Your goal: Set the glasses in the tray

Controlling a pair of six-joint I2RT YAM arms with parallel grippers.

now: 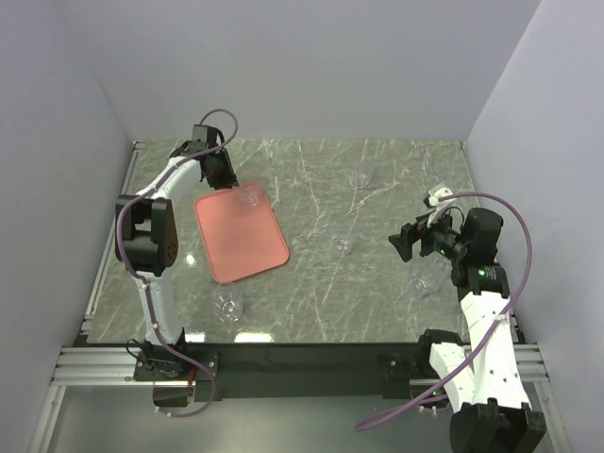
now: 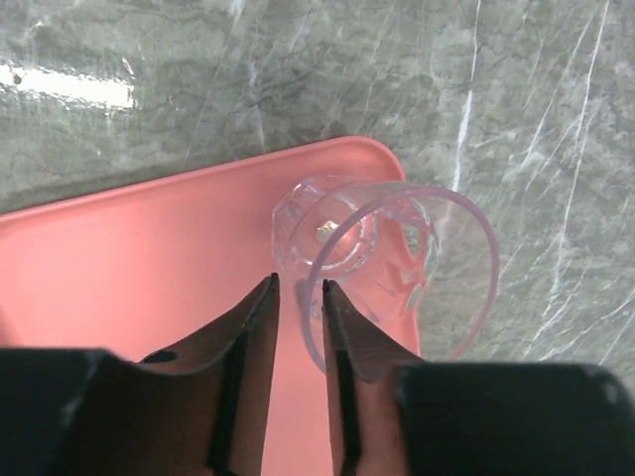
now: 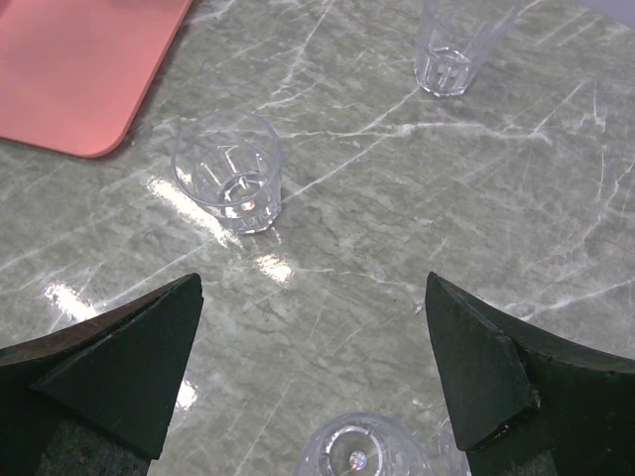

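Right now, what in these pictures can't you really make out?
- Top view: the glasses almost vanish against the table, so their count is unsure.
- Left wrist view: it's unclear whether the left gripper pinches or merely flanks the wall of the corner glass on the tray.
- Right wrist view: the near glass is cut off by the bottom edge, the far glass by the top edge.

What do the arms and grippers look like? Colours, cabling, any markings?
The left arm and right arm match: white links, chunky black joint housings, a purple cable looping along each. The left gripper and right gripper have plain black wedge-shaped fingers. Green lights glow on the right arm. No readable markings.
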